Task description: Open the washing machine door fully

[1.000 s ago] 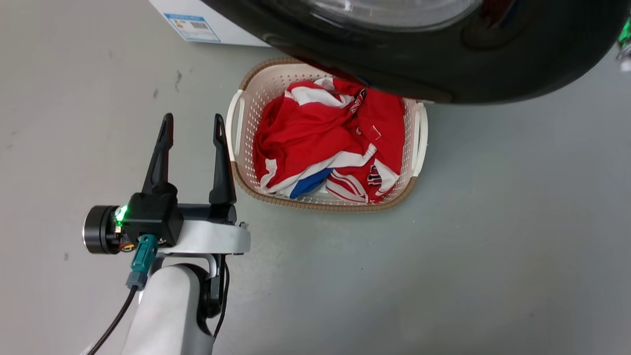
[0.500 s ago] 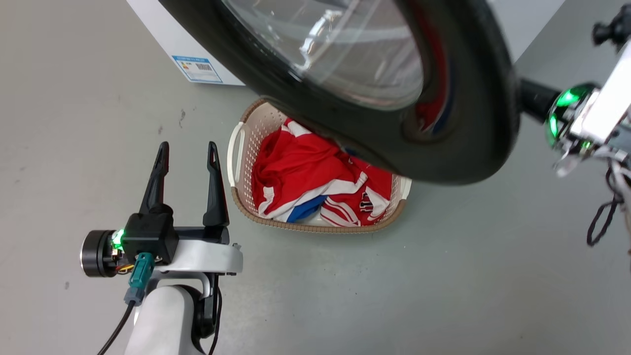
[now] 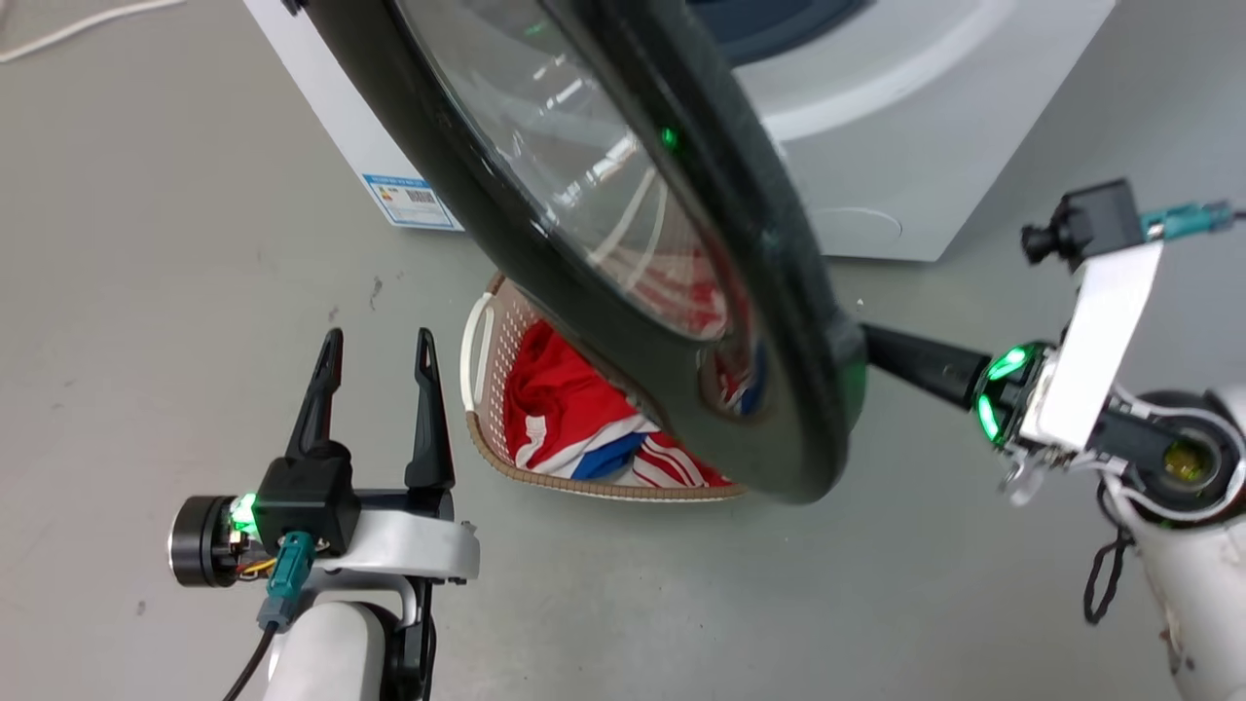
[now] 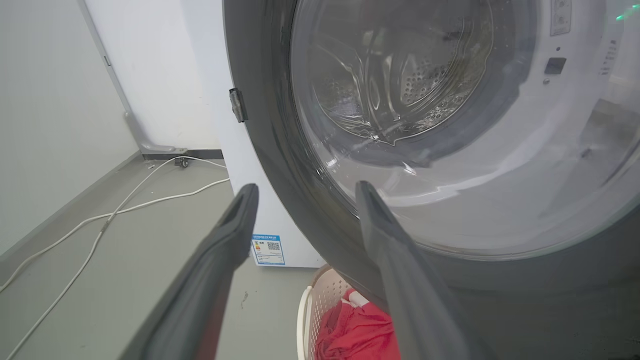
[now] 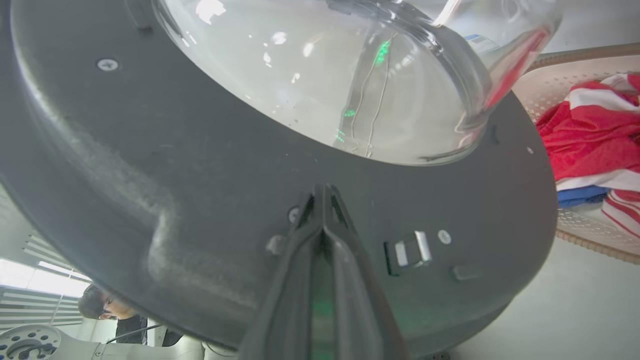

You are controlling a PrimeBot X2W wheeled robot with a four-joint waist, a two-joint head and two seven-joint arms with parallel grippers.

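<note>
Two pinched-together fingers of the right gripper (image 5: 324, 197) press the inner rim of the washing machine door (image 3: 779, 321), half-swung across frame centre from the washing machine (image 3: 925, 166). They could skid off that glossy plastic. The left gripper (image 3: 375, 350) hangs spread and empty at lower left. The laundry basket (image 3: 484, 336) crowds the door's lower edge, and bare floor (image 3: 730, 604) lies at lower right.

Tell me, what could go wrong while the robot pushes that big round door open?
The right gripper only presses shut fingertips against the dark rim of the washing machine door, so they might slip off. The open left gripper sits close to the door's outer face, so the swinging door might bump it.
</note>
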